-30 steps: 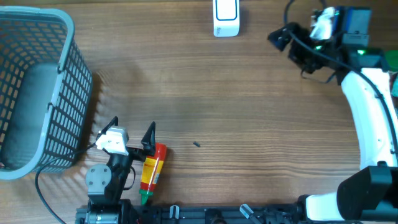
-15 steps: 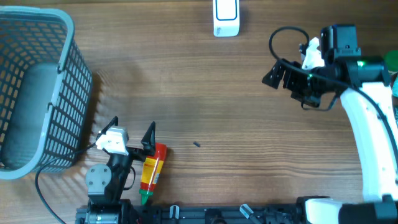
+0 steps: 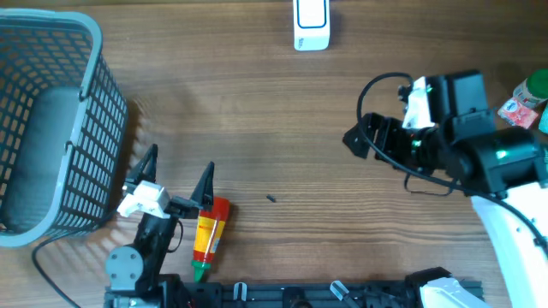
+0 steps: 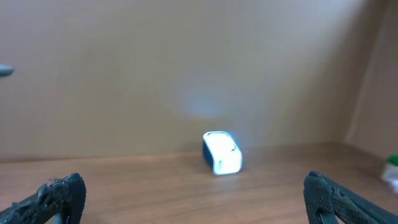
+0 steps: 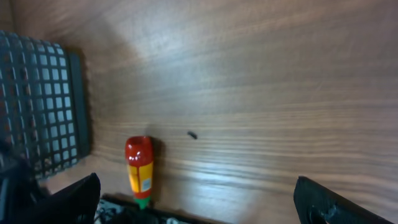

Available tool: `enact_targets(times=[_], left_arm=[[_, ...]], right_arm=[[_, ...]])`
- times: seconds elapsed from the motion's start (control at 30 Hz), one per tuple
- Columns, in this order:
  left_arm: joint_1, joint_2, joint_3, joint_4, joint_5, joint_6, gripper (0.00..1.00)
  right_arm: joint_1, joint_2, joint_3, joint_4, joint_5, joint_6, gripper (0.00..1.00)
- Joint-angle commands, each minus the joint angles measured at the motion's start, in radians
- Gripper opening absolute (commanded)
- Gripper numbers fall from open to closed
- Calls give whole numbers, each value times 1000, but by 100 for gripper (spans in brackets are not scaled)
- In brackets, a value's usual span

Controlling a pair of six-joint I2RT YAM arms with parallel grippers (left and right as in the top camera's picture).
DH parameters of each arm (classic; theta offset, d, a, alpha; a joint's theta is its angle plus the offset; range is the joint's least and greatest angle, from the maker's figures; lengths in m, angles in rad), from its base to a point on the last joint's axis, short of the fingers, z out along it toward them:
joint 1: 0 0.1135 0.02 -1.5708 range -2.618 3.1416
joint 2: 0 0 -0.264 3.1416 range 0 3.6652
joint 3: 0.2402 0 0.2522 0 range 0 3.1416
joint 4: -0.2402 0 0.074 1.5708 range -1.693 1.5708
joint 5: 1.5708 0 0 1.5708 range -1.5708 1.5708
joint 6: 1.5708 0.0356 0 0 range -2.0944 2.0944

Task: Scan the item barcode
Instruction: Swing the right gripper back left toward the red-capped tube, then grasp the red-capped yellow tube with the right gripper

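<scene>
A red and yellow bottle with a green cap (image 3: 208, 238) lies on the wooden table near the front edge; the right wrist view shows the bottle (image 5: 139, 168) too. The white and blue scanner (image 3: 311, 24) stands at the far edge, and the left wrist view faces the scanner (image 4: 221, 152). My left gripper (image 3: 178, 167) is open just left of the bottle, with nothing between its fingers (image 4: 193, 186). My right gripper (image 3: 364, 137) hangs open and empty above the table's right half, facing the bottle (image 5: 198, 186).
A grey mesh basket (image 3: 103, 128) fills the left side; its wall (image 5: 50, 99) shows in the right wrist view. A green-capped item (image 3: 527, 96) sits at the right edge. A small dark speck (image 3: 271, 198) lies mid-table.
The right arm has swung from the far right corner down and left toward the table's middle. The left gripper has shifted slightly left and turned; the bottle has not moved.
</scene>
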Motion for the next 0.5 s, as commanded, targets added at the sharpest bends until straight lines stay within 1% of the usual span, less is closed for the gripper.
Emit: enact_targets(times=[0.0, 0.07, 0.13, 0.2, 0.27, 0.33, 0.4, 0.47], left_arm=[[-4, -5, 157, -64, 73, -29, 100], [-4, -5, 239, -133, 72, -13, 100], [-3, -5, 327, -195, 72, 34, 100], [-3, -5, 429, -267, 51, 90, 100], [-3, -5, 522, -339, -2, 119, 100], [-3, -5, 595, -405, -63, 129, 100], [-4, -5, 666, -481, -117, 132, 100], [-4, -5, 700, -525, -133, 132, 100]], right_arm=[[42, 11, -111, 77, 17, 175, 100], [71, 25, -191, 148, -26, 276, 100], [113, 42, -269, 250, -100, 279, 100], [180, 64, -341, 348, -108, 301, 100], [247, 89, -382, 419, -102, 346, 100], [313, 119, -398, 478, -85, 399, 100], [409, 171, -400, 558, 4, 441, 100], [487, 221, -400, 621, 79, 469, 100]])
